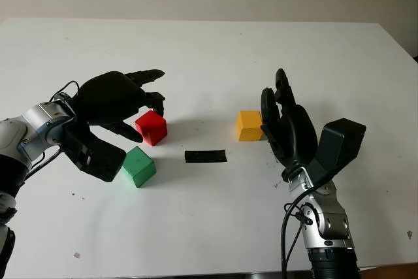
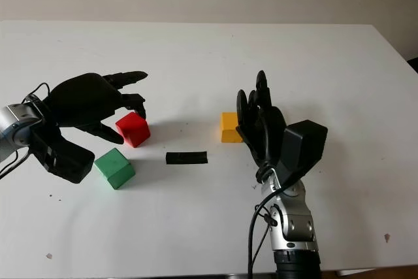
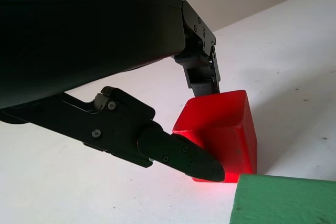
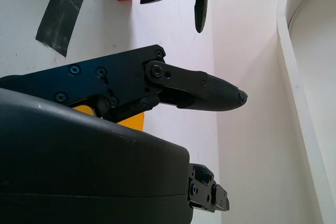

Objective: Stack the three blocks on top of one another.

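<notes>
Up close, left hand (image 3: 173, 124) fingers bracket the red block (image 3: 223, 132), contact unclear.

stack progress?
Nothing stacked yet: the red cube block, green cube block and yellow cube block each sit singly on the white table. The left robot hand is closing around the red one, not lifted. The right robot hand, open, is beside the yellow one.

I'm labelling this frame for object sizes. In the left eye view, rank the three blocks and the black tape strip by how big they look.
1. Green block
2. Red block, partly covered by the left hand, so unsure against green
3. Yellow block
4. Black tape strip
</notes>
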You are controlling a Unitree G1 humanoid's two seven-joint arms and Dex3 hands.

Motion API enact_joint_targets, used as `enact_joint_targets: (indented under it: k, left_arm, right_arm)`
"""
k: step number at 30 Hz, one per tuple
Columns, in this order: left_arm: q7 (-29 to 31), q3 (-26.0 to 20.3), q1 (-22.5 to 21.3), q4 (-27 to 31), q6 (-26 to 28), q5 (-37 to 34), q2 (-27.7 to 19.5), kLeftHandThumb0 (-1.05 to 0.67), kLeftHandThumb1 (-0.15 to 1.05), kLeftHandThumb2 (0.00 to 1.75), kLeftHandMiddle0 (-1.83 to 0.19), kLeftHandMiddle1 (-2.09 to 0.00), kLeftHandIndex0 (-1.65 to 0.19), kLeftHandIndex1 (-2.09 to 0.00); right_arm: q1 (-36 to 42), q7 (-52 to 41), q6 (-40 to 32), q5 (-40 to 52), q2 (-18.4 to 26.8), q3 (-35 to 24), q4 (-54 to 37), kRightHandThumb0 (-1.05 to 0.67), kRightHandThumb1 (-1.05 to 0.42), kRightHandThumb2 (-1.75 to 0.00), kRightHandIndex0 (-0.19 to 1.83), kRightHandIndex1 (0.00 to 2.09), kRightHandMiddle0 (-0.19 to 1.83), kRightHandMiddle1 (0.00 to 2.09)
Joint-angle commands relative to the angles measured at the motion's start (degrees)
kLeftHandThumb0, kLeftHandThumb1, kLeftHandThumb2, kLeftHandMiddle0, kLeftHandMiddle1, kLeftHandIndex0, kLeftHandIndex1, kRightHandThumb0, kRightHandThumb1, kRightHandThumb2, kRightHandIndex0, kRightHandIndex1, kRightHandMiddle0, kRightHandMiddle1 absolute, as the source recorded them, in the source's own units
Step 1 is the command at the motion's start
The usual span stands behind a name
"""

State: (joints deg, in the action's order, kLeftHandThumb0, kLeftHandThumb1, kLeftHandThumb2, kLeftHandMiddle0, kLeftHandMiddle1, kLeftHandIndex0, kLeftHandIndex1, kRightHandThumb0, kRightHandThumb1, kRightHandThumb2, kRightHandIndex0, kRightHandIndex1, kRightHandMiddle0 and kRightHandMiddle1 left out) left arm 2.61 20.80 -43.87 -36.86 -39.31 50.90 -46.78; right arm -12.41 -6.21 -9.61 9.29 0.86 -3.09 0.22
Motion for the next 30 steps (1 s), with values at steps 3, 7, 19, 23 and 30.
enact_joint_targets:
  k: [3,7,19,23,30]
  left_arm:
    - [-0.4,0.0,-2.0,-2.4,-1.5,-2.5,0.7,-0.47,0.99,0.07,-0.12,-0.07,-0.39,-1.16]
    - [1.7,-0.8,-2.3,-3.5,-1.2,-5.9,1.0,-0.45,1.02,0.07,-0.13,-0.06,-0.37,-1.20]
    - [16.4,-5.9,-3.3,-7.2,0.3,-25.6,3.3,-0.46,1.04,0.06,-0.18,-0.07,-0.34,-1.28]
    - [18.5,-7.8,-3.1,-7.9,-1.1,-30.4,4.2,-0.46,1.04,0.05,-0.20,-0.07,-0.33,-1.34]
    - [21.4,-10.4,-0.9,-5.2,-0.1,-35.7,5.6,-0.46,1.04,0.05,-0.19,-0.06,-0.30,-1.39]
  right_arm:
    - [0.3,-0.1,1.2,-0.4,0.6,-0.2,-0.5,-0.58,-1.05,-0.59,-0.19,0.00,-0.19,0.00]
    - [0.3,-0.3,1.1,-0.2,0.6,-0.3,-0.5,-0.56,-1.05,-0.60,-0.19,0.00,-0.19,0.00]
    - [0.6,0.5,1.0,-1.5,0.4,0.3,-0.7,-0.57,-1.05,-0.58,-0.19,0.00,-0.19,0.00]
    - [0.6,0.6,1.3,-1.8,0.3,0.3,-0.5,-0.57,-1.05,-0.57,-0.19,0.00,-0.19,0.00]
    - [0.7,0.5,1.1,-1.9,0.1,0.3,-0.6,-0.58,-1.05,-0.56,-0.19,0.00,-0.19,0.00]
